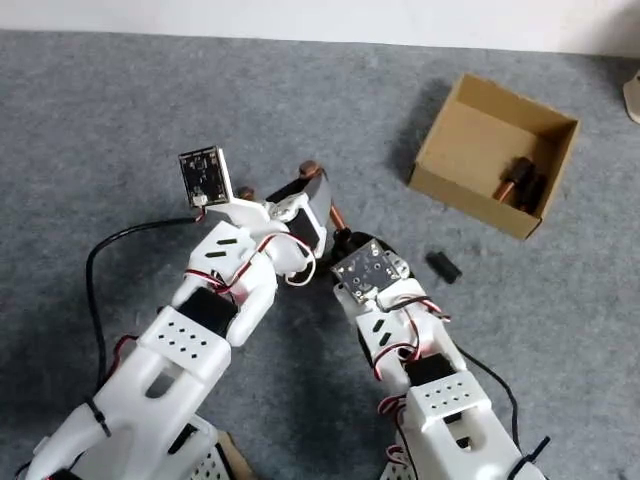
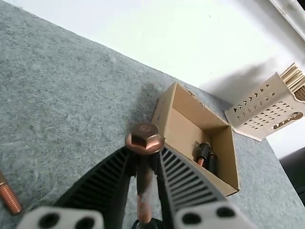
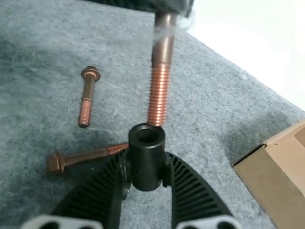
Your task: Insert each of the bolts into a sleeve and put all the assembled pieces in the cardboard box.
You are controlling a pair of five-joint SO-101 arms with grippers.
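Two risks stand out to me from here, both at the joint between the arms. My left gripper (image 2: pixel 144 153) is pinching a copper bolt (image 2: pixel 144 139) by the shank just under its head. My right gripper (image 3: pixel 145 167) is closed around a black sleeve (image 3: pixel 147 143), held with its mouth up. The bolt's threaded tip sits right at the sleeve's rim, slightly off centre and leaning, and I cannot tell whether it has entered the bore. If I push now, I expect the threads to catch on the rim and jam. Either piece could then twist in its jaws, or the sleeve could be levered out, since only its lower part is gripped. A dropped part would land on the grey carpet (image 1: pixel 120 120) near the two loose bolts (image 3: pixel 87 98) below, and could be awkward to pick up again. A spare sleeve (image 1: pixel 443 266) lies near the cardboard box (image 1: pixel 470 130), which already holds assembled pieces (image 1: pixel 518 180). I judge the arms are close enough that a hasty correction could knock them together.
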